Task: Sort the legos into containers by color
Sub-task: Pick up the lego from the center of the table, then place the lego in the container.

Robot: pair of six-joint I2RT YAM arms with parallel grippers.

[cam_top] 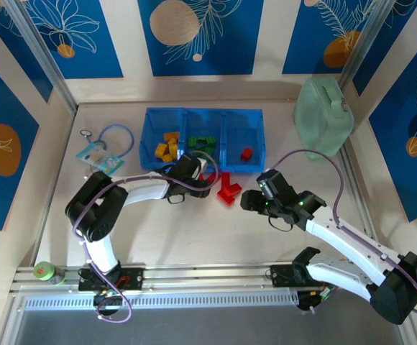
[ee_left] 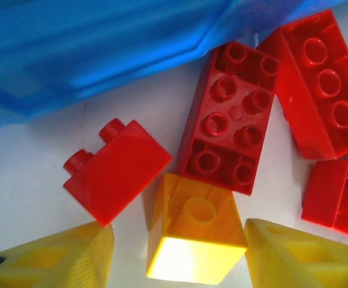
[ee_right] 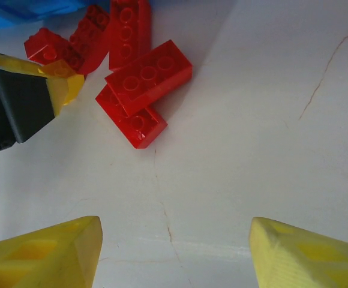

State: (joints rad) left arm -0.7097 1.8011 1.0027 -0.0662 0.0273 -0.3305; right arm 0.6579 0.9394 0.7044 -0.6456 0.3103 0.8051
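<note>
**Left tool** (ee_left: 177, 243): the jaws stand at a middling width, one on each side of a single yellow brick (ee_left: 195, 237). This brick lies on the tabletop (ee_right: 252, 150) just near of the blue tray (cam_top: 201, 111). A strip of tabletop shows between the brick and the finger (ee_left: 54, 258) at the left of the wrist view, so the brick is not clamped. Whether the other finger touches it cannot be settled from this angle.

**Right tool** (ee_right: 174, 240): the jaws are wide with nothing between them, over bare tabletop to the right of the loose pile.

**Task items:** loose red bricks (ee_left: 234, 117) crowd the yellow brick, and one touches its far edge. In the tray, the left compartment holds orange and yellow pieces (cam_top: 167, 147), the middle holds green pieces (cam_top: 201, 142), and the right holds one red piece (cam_top: 246, 153).

**Handling, as judged:**
- The bricks look light, rigid, glossy and not fragile, so they would probably slip or pivot under an off-centre pinch.
- The yellow brick lies tipped, with its hollow underside showing.
- The best hold is across two flat opposite side walls, centred and clear of the studs.
- The touching red brick may be dragged along.
</note>
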